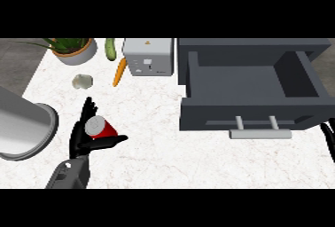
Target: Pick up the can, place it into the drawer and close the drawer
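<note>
Looking down from my head: my left hand [82, 135] is open around the red can [100, 127], which sits between my fingers [87, 110] behind it and my thumb curled beneath. The open drawer [248, 84] stands well apart, rightward. My right hand [329, 139] barely shows at the right edge; I cannot tell its state.

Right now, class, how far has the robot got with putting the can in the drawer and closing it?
Done: the drawer stands open, ready to take the can. In hand: the left robot hand is still open around the red can, over the counter well left of the drawer. Left: grip the can, carry it across, set it inside, then push the drawer shut, probably at its handle.
</note>
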Robot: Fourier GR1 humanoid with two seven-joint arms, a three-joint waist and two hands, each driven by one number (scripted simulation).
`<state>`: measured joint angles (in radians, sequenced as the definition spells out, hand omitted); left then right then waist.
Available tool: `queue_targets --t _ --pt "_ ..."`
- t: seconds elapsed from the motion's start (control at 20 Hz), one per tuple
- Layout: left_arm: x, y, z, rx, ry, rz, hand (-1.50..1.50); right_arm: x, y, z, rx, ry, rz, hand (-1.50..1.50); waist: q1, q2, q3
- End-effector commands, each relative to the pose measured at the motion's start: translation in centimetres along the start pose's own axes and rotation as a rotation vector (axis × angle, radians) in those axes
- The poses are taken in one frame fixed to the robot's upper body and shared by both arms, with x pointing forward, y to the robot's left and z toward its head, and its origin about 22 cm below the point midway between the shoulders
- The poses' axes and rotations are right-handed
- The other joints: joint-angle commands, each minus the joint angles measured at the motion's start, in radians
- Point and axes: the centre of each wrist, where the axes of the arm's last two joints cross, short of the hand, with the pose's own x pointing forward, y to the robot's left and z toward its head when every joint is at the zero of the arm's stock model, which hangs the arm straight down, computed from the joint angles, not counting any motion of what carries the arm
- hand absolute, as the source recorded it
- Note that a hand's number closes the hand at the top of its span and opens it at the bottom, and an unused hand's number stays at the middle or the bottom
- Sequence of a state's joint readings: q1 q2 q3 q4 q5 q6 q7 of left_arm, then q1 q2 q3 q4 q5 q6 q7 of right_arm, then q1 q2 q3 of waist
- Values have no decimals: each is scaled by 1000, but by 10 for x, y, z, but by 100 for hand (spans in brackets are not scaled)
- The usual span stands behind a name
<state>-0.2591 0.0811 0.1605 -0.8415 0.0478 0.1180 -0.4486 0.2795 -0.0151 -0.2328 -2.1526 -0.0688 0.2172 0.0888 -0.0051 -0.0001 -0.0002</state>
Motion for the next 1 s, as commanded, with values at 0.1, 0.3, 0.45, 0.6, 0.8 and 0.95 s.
queue_targets --t 0.1,0.3,0.45,0.6,0.8,0.95 --pt "7 1 -10 -35 -27 27 150 -1 -11 -3 -3 -6 3 -150 1 0 0" --pt "25 -39 -17 -47 -44 81 150 -4 -9 15 -8 -1 -7 -150 -1 -1 0" --pt "5 -26 3 -89 -47 124 150 12 -10 12 -16 -5 -19 -150 0 -1 0" --pt "28 -58 -11 -101 -68 105 150 0 6 1 -18 -15 -23 -150 0 0 0" --pt "41 0 -24 -71 -86 122 150 9 -12 1 -13 -20 -28 -150 2 0 0" --pt "32 12 -2 -46 -78 120 150 -2 -3 -10 -34 -18 -3 -150 7 -1 0"
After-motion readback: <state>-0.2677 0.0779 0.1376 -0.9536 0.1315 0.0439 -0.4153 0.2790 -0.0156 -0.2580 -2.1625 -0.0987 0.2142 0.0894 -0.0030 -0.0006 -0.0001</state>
